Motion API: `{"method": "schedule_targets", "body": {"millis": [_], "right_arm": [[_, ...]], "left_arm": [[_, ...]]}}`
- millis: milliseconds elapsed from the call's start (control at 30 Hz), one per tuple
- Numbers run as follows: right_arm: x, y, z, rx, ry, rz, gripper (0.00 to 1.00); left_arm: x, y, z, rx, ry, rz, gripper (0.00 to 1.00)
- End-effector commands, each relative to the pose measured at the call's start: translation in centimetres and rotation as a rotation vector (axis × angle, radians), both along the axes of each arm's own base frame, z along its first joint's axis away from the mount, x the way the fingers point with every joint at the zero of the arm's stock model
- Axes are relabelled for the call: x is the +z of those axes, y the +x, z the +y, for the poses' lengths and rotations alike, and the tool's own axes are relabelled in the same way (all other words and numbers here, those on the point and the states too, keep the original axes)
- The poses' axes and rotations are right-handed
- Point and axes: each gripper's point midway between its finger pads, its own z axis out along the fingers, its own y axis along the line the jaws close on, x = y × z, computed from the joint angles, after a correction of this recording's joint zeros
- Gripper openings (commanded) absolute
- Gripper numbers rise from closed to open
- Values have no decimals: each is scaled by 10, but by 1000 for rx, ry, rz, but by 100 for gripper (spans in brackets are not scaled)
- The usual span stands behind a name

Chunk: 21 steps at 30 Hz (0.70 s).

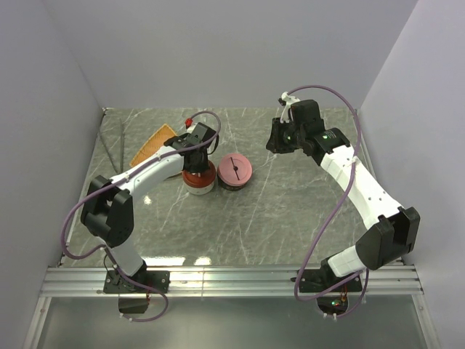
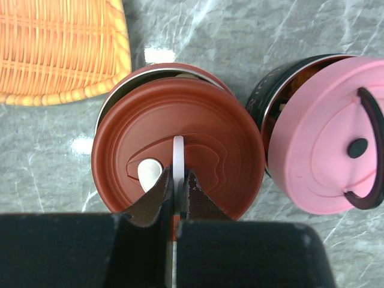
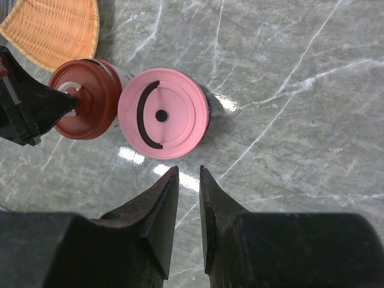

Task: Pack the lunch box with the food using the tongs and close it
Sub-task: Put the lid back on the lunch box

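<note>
Left gripper (image 2: 178, 181) is clenched on the white loop handle (image 2: 178, 150) of the red-brown lid (image 2: 204, 120), which lies directly beneath it, low centre in the left wrist view. The loop's long axis runs up the frame, in line with the jaw gap. The lid sits off-centre on its tin (image 2: 123, 89), with bare metal rim showing at upper left, so seating it appears to call for a shift that way. Right gripper (image 3: 188, 175) is narrowly parted and empty, well apart at upper right of the overhead view, so the left arm is nearer. Pink lid (image 2: 324, 138) covers the dark tin (image 2: 269, 99) just beside, also skewed. Food is largely hidden and the tongs lie at the far left of the table. The grey marble table (image 3: 300, 120) is flat, with working room judged adequate; the woven plate (image 2: 54, 48) lies near, upper left
</note>
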Motion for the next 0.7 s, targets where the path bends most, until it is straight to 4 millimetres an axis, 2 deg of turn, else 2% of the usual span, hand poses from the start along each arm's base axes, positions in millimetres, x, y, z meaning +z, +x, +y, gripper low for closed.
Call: {"method": "schedule_targets", "body": {"millis": [0, 267, 667], "right_arm": [[17, 3, -1, 3, 7, -61, 28], [17, 3, -1, 4, 6, -62, 28], [17, 3, -1, 5, 3, -62, 28]], "left_arm": [[12, 14, -4, 4, -10, -53, 0], [10, 15, 5, 51, 3, -66, 0], [-7, 10, 6, 52, 3, -25, 0]]}}
